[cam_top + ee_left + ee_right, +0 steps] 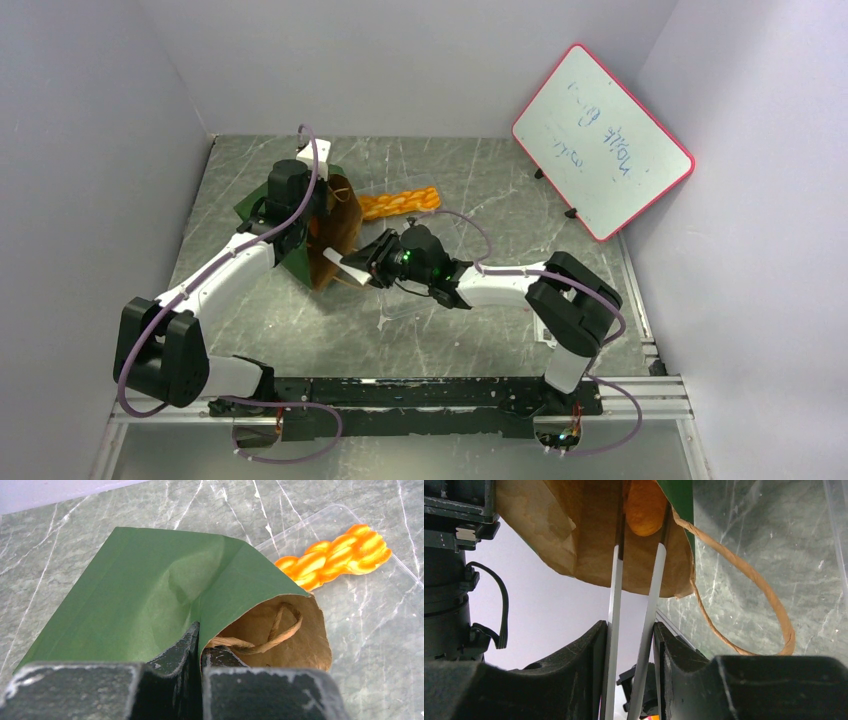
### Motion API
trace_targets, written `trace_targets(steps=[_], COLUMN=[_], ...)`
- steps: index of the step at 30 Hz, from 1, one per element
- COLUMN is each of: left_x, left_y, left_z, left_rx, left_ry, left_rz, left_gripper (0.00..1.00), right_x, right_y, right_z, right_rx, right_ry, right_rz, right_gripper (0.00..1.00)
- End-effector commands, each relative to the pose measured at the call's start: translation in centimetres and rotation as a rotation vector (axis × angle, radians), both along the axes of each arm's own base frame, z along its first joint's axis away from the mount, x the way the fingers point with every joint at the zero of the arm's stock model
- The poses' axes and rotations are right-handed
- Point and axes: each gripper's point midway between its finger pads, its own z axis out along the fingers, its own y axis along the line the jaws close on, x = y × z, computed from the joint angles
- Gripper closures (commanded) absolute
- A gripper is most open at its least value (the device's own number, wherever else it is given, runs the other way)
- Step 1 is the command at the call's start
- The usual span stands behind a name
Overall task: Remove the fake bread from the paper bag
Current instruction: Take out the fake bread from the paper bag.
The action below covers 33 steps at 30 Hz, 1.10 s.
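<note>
Reaching left into the paper bag [150, 590], the right gripper [630, 630] is clenching metal tongs [614, 595], blades straddling an oval roll [644, 510] lying lengthwise between them (braided loaf [335, 555] sitting outside, to the bag's right); the left gripper [201, 645] is pinching the bag's rim.

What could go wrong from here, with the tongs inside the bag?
1. The tongs pinch the glossy orange roll only near their tips; it could slip back into the paper bag on withdrawal.
2. The loop handle hangs beside the tongs and may snag them.
3. The left gripper holds the bag by a thin edge pinch; a pull from the right gripper could tear or free it.
</note>
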Motion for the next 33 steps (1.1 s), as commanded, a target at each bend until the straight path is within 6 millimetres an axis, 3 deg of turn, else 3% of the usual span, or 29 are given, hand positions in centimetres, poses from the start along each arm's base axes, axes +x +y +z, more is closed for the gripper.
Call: trace_targets(steps=[1,3,8,14,21,23,26,33], left_x=[0.3,0.3,0.3,0.4,0.3,0.3,0.3,0.5], left_y=[-0.2,-0.2,-0.2,-0.4,-0.4,-0.4,-0.4,-0.3], left_z=[2.0,2.0,2.2,2.5,2.5,2.4,2.4,1.9], left_rx=[-0.055,-0.055,-0.056,-0.062,-0.057,-0.058,-0.059,-0.053], left_ry=[-0.059,-0.059,-0.062,-0.062,-0.06,-0.059,-0.059,-0.052], left_rz=[0.003,0.005,0.005,-0.002,-0.007,-0.009,-0.008,0.003], left_gripper=[0.93,0.93,0.93,0.93,0.93,0.93,0.93,0.93], right_x=[0.3,0.3,0.2,0.4,0.7,0.7,0.7,0.7], right_y=[-0.1,-0.3,-0.4,0.7,1.3,1.4,1.1,0.1], right_z=[2.0,2.0,2.1,2.3,1.5,1.3,1.2,1.4], right_rx=[0.029,0.02,0.022,0.035,0.027,0.023,0.019,-0.007], right_ry=[-0.057,-0.061,-0.07,-0.087,-0.079,-0.076,-0.073,-0.085], right_rz=[-0.015,-0.018,-0.015,0.018,0.028,0.028,0.017,-0.011], right_gripper=[0.95,1.0,1.0,0.59,0.55,0.56,0.65,1.0])
